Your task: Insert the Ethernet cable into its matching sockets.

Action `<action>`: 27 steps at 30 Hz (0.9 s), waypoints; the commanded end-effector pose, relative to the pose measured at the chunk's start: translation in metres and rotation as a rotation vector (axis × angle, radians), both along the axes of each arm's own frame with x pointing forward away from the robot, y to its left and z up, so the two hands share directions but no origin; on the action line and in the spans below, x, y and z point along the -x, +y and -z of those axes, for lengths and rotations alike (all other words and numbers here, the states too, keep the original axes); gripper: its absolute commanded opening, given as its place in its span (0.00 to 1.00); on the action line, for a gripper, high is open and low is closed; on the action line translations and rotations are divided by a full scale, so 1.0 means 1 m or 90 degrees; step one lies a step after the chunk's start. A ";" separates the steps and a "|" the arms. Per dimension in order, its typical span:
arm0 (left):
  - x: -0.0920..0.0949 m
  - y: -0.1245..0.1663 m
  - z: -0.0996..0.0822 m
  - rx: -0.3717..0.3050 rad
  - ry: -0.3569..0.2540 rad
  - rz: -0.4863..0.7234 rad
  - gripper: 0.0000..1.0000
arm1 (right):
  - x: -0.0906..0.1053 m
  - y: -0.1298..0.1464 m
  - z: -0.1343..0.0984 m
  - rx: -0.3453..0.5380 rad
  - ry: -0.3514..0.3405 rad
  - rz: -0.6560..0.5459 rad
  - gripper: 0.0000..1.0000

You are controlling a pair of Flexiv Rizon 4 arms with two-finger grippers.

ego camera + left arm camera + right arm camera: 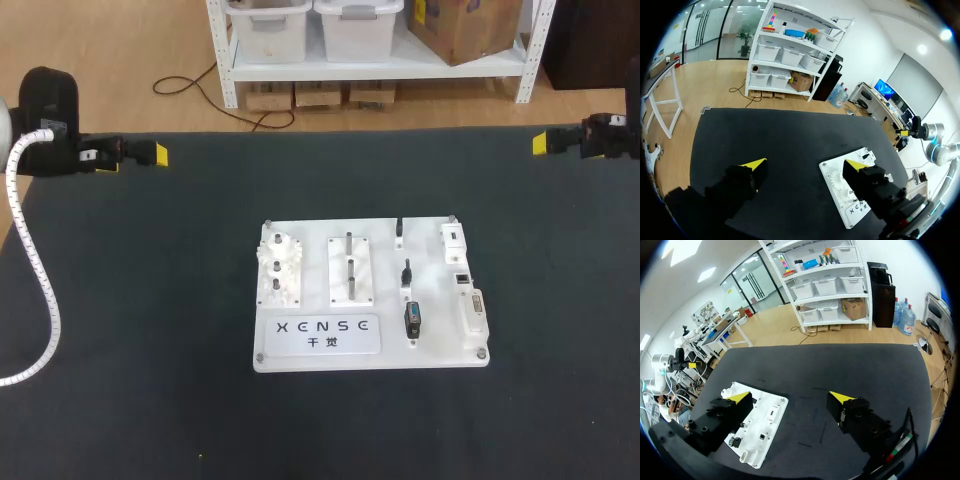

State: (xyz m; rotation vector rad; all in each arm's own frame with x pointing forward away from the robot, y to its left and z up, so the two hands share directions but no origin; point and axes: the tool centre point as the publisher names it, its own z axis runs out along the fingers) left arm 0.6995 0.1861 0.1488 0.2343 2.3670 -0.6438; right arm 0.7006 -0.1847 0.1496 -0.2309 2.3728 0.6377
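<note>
Head view: board (pixel 385 290) well apart from end effectors (pixel 158 155) (pixel 541 143).

I count one white board (pixel 440 345) on one dark table (pixel 150 380), two grippers, the left gripper (pixel 805 165) and the right gripper (pixel 790 396), and six upright pegs (pixel 349 241) on the board.

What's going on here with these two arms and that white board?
Nothing is being handled yet. The left pincer and right pincer are open and empty at the far corners of the black-covered table. The white plastic board with mounted fixtures lies in the middle, its small black connectors untouched.
</note>
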 end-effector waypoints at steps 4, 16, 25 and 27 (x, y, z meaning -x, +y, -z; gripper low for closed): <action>0.000 -0.001 -0.001 -0.004 0.003 -0.002 1.00 | 0.000 0.000 0.000 0.000 0.000 -0.001 1.00; 0.000 -0.003 -0.002 0.003 -0.017 0.018 1.00 | 0.000 0.000 0.000 0.000 0.000 -0.001 1.00; 0.021 -0.039 -0.016 0.008 -0.218 0.277 1.00 | 0.000 0.000 0.000 0.000 0.000 -0.001 1.00; 0.029 -0.049 -0.016 0.015 -0.243 0.334 1.00 | 0.000 0.000 0.000 0.000 0.000 -0.001 1.00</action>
